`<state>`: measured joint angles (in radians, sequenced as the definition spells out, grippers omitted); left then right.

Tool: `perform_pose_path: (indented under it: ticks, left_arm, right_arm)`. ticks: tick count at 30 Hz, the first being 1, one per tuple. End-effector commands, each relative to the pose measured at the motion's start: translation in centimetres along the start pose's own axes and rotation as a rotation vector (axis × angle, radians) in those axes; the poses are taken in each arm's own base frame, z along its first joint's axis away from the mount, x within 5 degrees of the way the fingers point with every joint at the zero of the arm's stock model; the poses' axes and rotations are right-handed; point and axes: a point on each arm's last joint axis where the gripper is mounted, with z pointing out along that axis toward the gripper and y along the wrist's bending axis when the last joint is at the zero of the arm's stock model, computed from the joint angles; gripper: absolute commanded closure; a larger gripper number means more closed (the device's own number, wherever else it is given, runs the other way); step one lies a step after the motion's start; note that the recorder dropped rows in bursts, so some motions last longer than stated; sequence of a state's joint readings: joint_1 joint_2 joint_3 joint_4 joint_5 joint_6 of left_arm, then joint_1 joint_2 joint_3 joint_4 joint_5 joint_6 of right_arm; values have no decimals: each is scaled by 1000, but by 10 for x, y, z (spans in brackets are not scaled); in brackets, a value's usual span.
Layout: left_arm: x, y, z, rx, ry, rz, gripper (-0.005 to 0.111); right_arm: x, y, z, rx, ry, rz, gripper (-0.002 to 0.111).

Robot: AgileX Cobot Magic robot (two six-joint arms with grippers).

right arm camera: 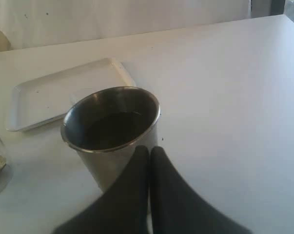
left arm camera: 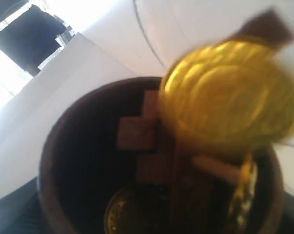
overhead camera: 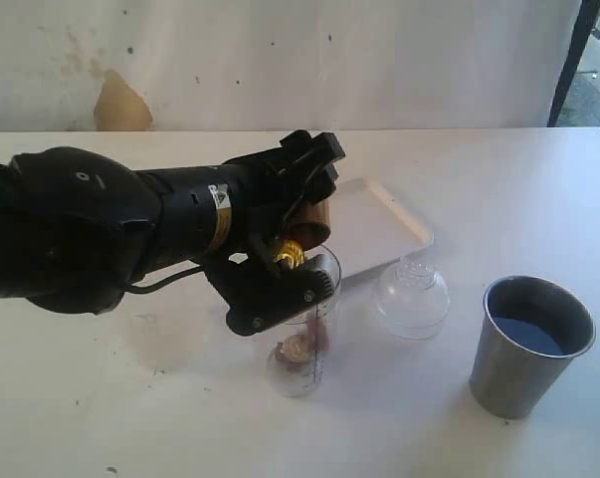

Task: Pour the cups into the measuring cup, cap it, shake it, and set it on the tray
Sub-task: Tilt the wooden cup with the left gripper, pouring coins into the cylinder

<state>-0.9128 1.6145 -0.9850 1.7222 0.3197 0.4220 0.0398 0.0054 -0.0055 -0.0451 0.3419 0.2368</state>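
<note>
My left gripper point(overhead camera: 307, 231) is shut on the brown wooden cup point(overhead camera: 313, 217) and holds it tipped over the mouth of the clear measuring cup point(overhead camera: 305, 344). A gold coin point(overhead camera: 290, 253) is at the cup's lip, and some pieces lie in the measuring cup's bottom. The left wrist view looks into the wooden cup point(left arm camera: 54, 161), where a blurred gold coin point(left arm camera: 229, 97) slides out past brown squares point(left arm camera: 137, 134); the fingers are hidden there. The steel tumbler point(overhead camera: 528, 344) stands upright at the right with dark contents. My right gripper point(right arm camera: 149, 152) is shut and empty, just beside the tumbler point(right arm camera: 95, 165).
The white tray point(overhead camera: 389, 224) lies behind the measuring cup, also seen in the right wrist view as the tray point(right arm camera: 64, 92). A clear domed lid point(overhead camera: 412, 296) rests on the table between the measuring cup and the tumbler. My left arm point(overhead camera: 100, 224) reaches in from the left.
</note>
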Motion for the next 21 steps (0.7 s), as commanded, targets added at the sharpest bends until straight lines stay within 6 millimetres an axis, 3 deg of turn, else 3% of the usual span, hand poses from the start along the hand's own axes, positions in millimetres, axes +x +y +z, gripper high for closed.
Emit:
perform_pose_path:
  ticks: [1, 16, 21]
  left_arm:
    - [2, 2, 0, 1, 31, 5, 107]
    - [5, 1, -1, 16, 69, 25, 107]
    - [1, 3, 0, -8, 16, -118, 107]
  right_arm:
    - [1, 0, 0, 1, -1, -1, 108]
    - [1, 0, 0, 1, -1, -1, 108]
    - [1, 0, 0, 1, -1, -1, 108]
